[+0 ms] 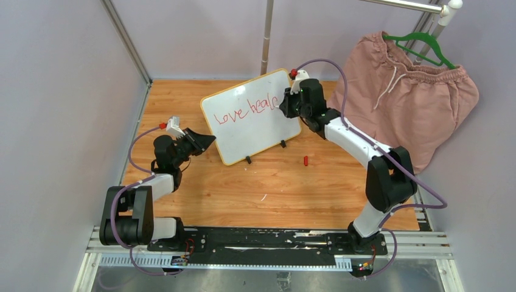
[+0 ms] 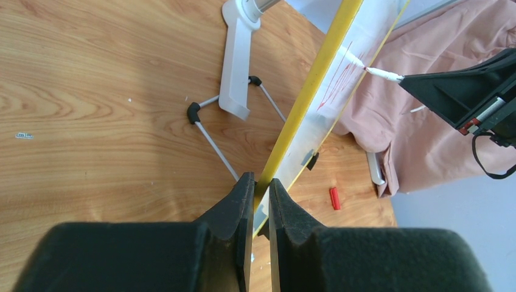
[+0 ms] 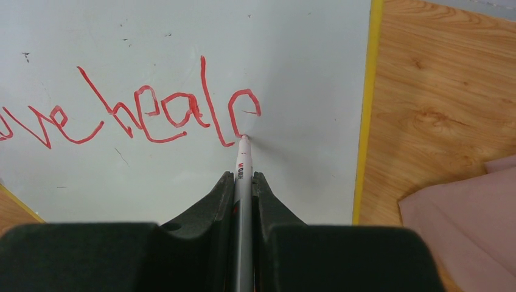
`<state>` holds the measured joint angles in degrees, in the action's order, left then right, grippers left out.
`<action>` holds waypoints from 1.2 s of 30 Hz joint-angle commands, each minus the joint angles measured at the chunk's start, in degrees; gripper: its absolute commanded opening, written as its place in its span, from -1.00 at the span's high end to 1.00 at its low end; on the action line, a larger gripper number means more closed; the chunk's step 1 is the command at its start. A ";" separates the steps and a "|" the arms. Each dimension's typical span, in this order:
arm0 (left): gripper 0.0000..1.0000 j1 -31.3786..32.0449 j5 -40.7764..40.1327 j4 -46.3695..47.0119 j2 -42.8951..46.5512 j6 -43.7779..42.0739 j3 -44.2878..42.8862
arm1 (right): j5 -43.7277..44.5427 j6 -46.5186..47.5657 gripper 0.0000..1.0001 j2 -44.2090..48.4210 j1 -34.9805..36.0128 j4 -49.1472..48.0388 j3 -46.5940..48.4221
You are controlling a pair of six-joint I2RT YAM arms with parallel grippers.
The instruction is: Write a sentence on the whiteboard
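1. Step in hand: mid-writing. The whiteboard (image 1: 252, 115) stands tilted on its two black feet at the far middle of the tabletop (image 1: 243, 194), w/ the sentence (image 1: 246, 109) partly done. It reads approx "love heal" plus one unfinished loop, all on one line across the upper half.
2. Right jaws: clamped on the marker (image 3: 243, 161), barrel pinched between both pads. The tip touches the board at the foot of that last loop.
3. Left jaws: pinched together on the board's yellow frame partway down its left side, bracing it. The left wrist view shows the frame edge running straight into the gap.
4. Next move, as I judge it: you close out this letter w/ light, even pressure, then lift the tip clear before the next char.
5. White space to the right of the loop is short, prob room for a letter or two before the frame. The rest likely needs a 2nd line in the bare lower half, so plan a lift and a shift down-left.
6. Hold the left clamp firm while you stroke. The board leans on small feet, so a hard push could prob slide or tip it.
7. FYI: a small red piece (image 1: 306, 160), maybe the cap, lies on the tabletop near the board's right foot, apart from both arms.
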<state>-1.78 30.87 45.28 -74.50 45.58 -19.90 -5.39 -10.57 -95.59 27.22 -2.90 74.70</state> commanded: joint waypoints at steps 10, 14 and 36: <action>1.00 -0.27 -1.17 -0.36 0.70 -0.57 0.21 | 1.43 -0.81 1.00 2.53 -2.90 0.08 0.20; 1.00 -0.31 -1.14 -0.43 0.75 -0.67 0.21 | 0.06 -1.73 1.00 4.36 -2.92 -0.62 -0.64; 1.00 -0.25 -1.08 -0.54 0.87 -0.35 0.30 | 0.72 -0.91 1.00 14.00 -2.96 -11.55 -10.26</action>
<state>-1.78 30.85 45.19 -74.48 45.60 -19.90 -5.96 -12.23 -82.76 25.04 -8.23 66.54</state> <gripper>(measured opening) 0.158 0.150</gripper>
